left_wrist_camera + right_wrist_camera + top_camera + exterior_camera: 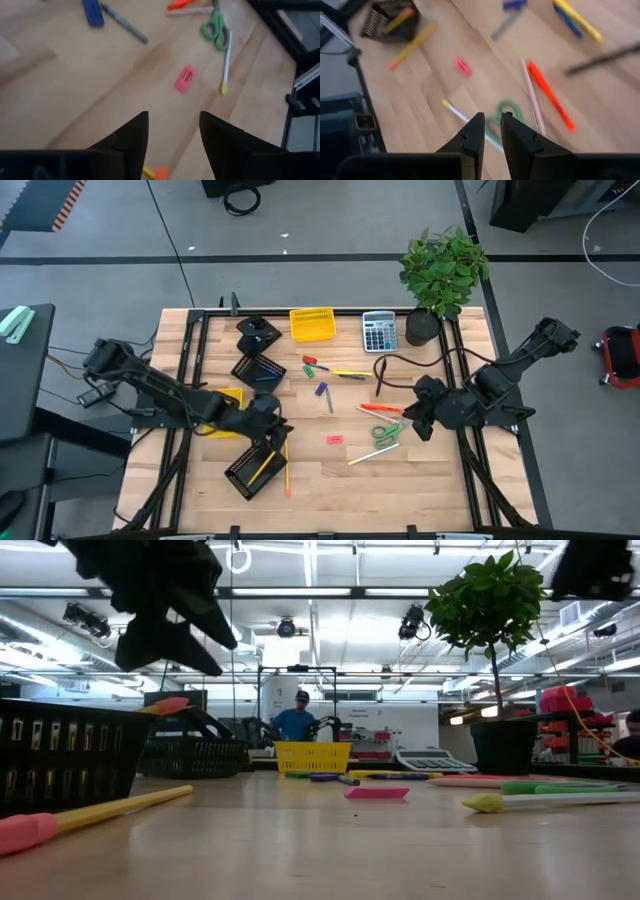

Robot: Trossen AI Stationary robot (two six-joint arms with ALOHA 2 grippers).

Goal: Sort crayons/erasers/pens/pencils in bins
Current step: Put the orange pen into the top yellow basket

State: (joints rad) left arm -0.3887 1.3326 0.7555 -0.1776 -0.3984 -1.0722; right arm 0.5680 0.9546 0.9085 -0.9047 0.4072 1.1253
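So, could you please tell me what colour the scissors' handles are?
Green. The scissors show it best in the left wrist view, lying on the table beside a pale pencil.

Table layout from above

Mesh bin (252, 470) at 7 o'clock holds a pencil (262, 468), another pencil (286, 470) just beside it; eraser (334, 439) centre; scissors (385, 430) at 3 o'clock; calculator (379, 332) and plant (443, 272) at 1 o'clock.
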